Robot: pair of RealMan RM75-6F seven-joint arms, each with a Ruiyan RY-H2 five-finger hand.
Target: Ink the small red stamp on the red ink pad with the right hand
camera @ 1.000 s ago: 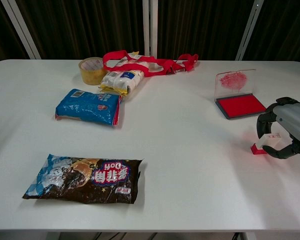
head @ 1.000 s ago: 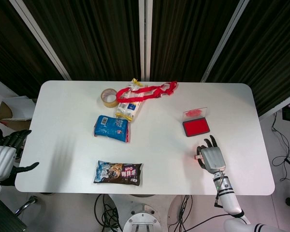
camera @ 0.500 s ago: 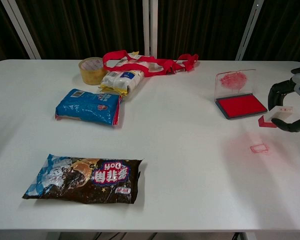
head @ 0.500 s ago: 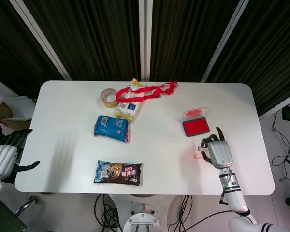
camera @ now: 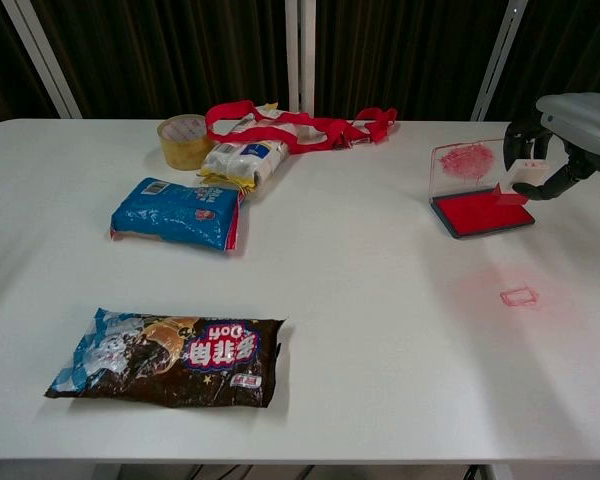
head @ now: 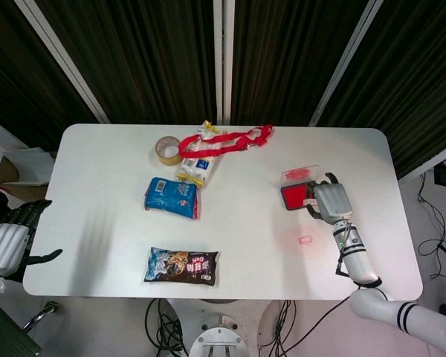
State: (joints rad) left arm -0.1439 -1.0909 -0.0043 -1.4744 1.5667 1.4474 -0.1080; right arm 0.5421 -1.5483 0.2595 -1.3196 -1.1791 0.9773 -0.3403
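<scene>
Red plastic at the base and a pale handle on top: the small red stamp (camera: 517,180) looks like a light, stiff little block, nothing that would bend or break, though smooth enough to twist in a loose hold. My guess is the handle's sides are the right place to take it, leaving the red face free to meet the ink, and that is how the right hand (camera: 570,135) has it. Its fingers (camera: 521,139) curl around the handle, pinching it from either side, with the stamp hanging just under them.

Directly below the fingers lies the red ink pad (camera: 478,212), its clear lid (camera: 465,163) standing open behind it and smeared with red. The stamp's base sits over the pad's near right corner; whether it touches the ink I cannot tell. Well toward the robot from the fingers, a faint red rectangular mark (camera: 519,296) shows on the white desk (camera: 360,300).

A second ago the hand was low over that spot with the stamp on the desk; half a second ago it was lifted beside the pad; now it has carried the stamp up over the pad. The left hand (head: 7,242) hangs off the desk's left side, fingers spread, holding nothing, much as before.
</scene>
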